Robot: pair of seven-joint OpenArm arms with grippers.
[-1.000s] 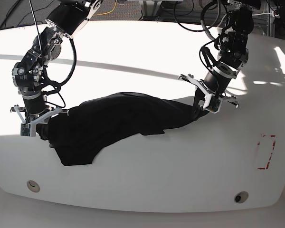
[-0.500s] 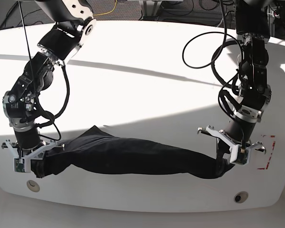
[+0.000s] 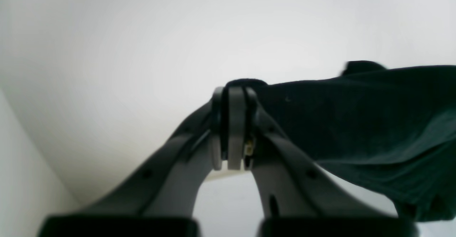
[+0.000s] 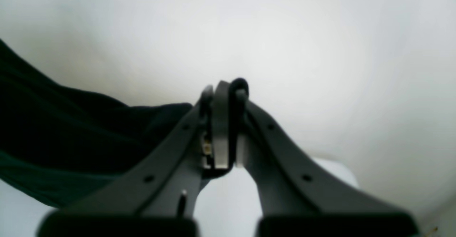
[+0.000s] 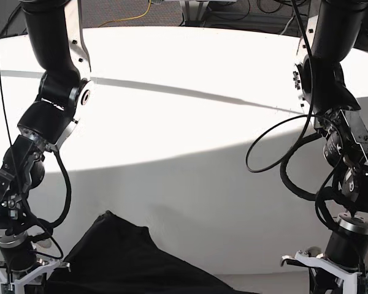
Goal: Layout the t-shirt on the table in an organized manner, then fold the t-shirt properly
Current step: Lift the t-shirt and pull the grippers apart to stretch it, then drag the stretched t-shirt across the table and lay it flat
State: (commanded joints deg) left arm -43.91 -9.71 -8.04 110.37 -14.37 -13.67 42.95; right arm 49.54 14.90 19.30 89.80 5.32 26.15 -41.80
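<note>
The left gripper (image 3: 235,91) is closed, its fingers drawn together with a pinch of black fabric caught between them. The right gripper (image 4: 225,91) is likewise closed on the cloth, with a dark fold bunched at its fingertips. In the base view both sit at the near side, the right gripper at the left and the left gripper at the right, well apart, their fingertips cut off by the bottom of the frame.

The fabric is the black t-shirt (image 5: 132,260), gripped at both ends. In the left wrist view it runs from the fingers toward the right, its upper border rising slightly and its lower part hanging in loose folds. In the right wrist view it runs from the fingers toward the left, with creases along its length and a lower layer that looks dark green. In the base view it shows at the near left and near middle, peaked beside the right gripper and sloping down toward the right; the rest is out of frame.

Around and behind it lies the glossy white desk (image 5: 190,184), grey with shadow at the near side and brightly lit farther off, with a thin shadow band crossing the far part. Beyond the far edge runs a yellow cable (image 5: 130,16).
</note>
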